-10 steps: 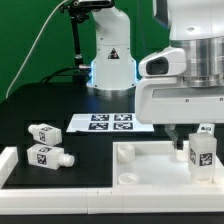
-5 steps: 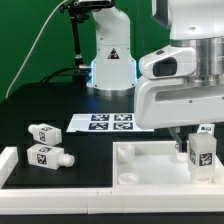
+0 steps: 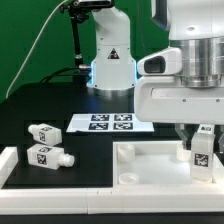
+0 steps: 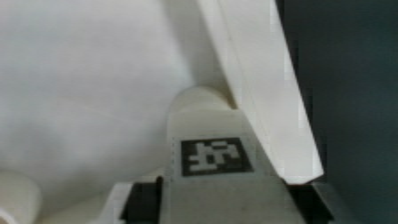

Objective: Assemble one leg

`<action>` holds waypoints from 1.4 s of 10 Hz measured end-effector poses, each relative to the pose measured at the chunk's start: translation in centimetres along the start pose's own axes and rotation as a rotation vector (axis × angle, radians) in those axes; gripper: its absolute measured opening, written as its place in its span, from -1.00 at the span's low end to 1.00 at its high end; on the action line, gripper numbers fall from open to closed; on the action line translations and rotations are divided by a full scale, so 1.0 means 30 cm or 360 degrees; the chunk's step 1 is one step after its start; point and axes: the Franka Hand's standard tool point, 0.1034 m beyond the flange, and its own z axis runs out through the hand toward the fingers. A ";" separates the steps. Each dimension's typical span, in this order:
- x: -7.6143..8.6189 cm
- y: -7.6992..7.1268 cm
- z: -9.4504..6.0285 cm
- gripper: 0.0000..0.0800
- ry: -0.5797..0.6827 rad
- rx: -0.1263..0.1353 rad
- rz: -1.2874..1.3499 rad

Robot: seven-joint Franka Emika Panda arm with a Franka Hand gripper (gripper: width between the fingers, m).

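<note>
1. Worktop (image 3: 60,110): black, carrying the marker board (image 3: 108,122) toward the middle and the big white panel (image 3: 150,165) at 5 o'clock in the exterior view.
2. Panel: tray-like, raised rim, occupying the lower part of the exterior view from 6 to 4 o'clock.
3. Step in hand, judged: seating one leg (image 3: 201,152) at the panel's corner at 3 o'clock, where the peg stands roughly upright, slightly tilted.
4. Pincer (image 3: 200,140): clamped on the leg, fingers (image 4: 150,199) flanking the tagged block in the wrist view, narrow end pointing away toward the panel rim.
5. Next move, judged: calls for twisting the leg, already standing in the corner hole, then letting go to regrip; hole itself hidden.
6. Two spare legs (image 3: 45,133) (image 3: 46,156): lying at 9 o'clock, well apart from the pincer.
</note>
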 end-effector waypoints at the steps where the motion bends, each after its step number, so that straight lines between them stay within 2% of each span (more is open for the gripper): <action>1: -0.002 0.000 0.001 -0.28 0.0001 -0.0004 0.0214; 3: -0.009 -0.007 0.004 -0.28 -0.0029 0.0007 0.0953; 5: -0.005 -0.013 0.003 -0.28 -0.0081 0.0081 0.1505; 7: -0.007 -0.013 0.006 -0.28 -0.0088 0.0091 0.1683; 8: -0.007 -0.012 0.006 -0.28 -0.0086 0.0092 0.1630; 9: -0.007 -0.012 0.007 -0.06 -0.0074 0.0088 0.1471; 10: -0.014 -0.015 0.010 0.42 -0.0061 0.0082 0.1205; 11: -0.020 -0.016 0.012 0.57 -0.0056 0.0065 0.0921; 13: -0.039 -0.021 0.013 0.61 -0.0053 0.0008 0.0377; 14: -0.037 -0.020 0.013 0.61 -0.0051 0.0010 0.0346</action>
